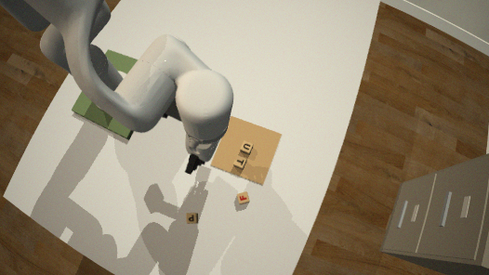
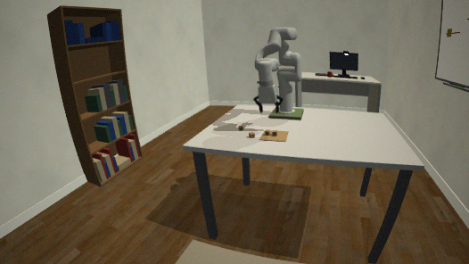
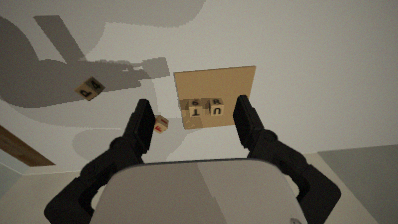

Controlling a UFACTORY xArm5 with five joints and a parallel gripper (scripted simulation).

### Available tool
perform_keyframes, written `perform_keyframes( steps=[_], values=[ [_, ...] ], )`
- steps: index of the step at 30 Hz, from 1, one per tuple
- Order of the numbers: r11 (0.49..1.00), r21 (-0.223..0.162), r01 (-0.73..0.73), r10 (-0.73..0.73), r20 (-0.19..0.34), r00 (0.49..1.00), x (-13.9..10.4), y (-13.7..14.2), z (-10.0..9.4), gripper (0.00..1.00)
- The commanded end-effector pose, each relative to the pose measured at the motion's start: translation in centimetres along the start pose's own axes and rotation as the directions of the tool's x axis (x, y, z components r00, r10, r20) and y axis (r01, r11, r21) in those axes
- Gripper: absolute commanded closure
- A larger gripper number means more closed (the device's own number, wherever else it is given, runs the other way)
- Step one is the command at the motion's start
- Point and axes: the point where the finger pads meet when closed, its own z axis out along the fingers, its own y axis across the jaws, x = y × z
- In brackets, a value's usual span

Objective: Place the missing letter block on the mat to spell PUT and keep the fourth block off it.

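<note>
The hand (image 3: 192, 120) is held fully open and empty above the tabletop (image 1: 288, 60), ready for a grasp. The P block (image 1: 191, 217) lies off the mat (image 1: 265, 139), where the U block (image 1: 246, 148) and T block (image 1: 240, 162) are seated.

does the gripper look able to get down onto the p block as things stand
Probably yes: the P block lies alone on the table, apart from the F block and the mat, and the gripper is open and holds nothing.
</note>
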Motion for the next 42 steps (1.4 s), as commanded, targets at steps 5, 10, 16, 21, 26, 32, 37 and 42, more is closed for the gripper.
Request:
perform_keyframes(
  steps=[5, 10, 16, 21, 26, 32, 37, 42],
  values=[
    [0.98, -0.038, 0.194, -0.195, -0.041, 0.98, -2.3, -5.1, -1.7, 0.0],
    [0.96, -0.062, 0.272, -0.275, -0.053, 0.96, -3.0, -7.3, -2.3, 0.0],
    [0.905, -0.114, 0.41, -0.418, -0.058, 0.907, -3.7, -11.7, -3.1, 0.0],
    [0.864, -0.145, 0.482, -0.493, -0.052, 0.869, -3.8, -14.2, -3.4, 0.0],
    [0.862, -0.147, 0.486, -0.497, -0.051, 0.866, -3.8, -14.4, -3.4, 0.0],
    [0.862, -0.147, 0.486, -0.497, -0.051, 0.866, -3.8, -14.4, -3.4, 0.0],
    [0.862, -0.147, 0.486, -0.497, -0.051, 0.866, -3.8, -14.4, -3.4, 0.0],
    [0.862, -0.147, 0.486, -0.497, -0.051, 0.866, -3.8, -14.4, -3.4, 0.0]
  ],
)
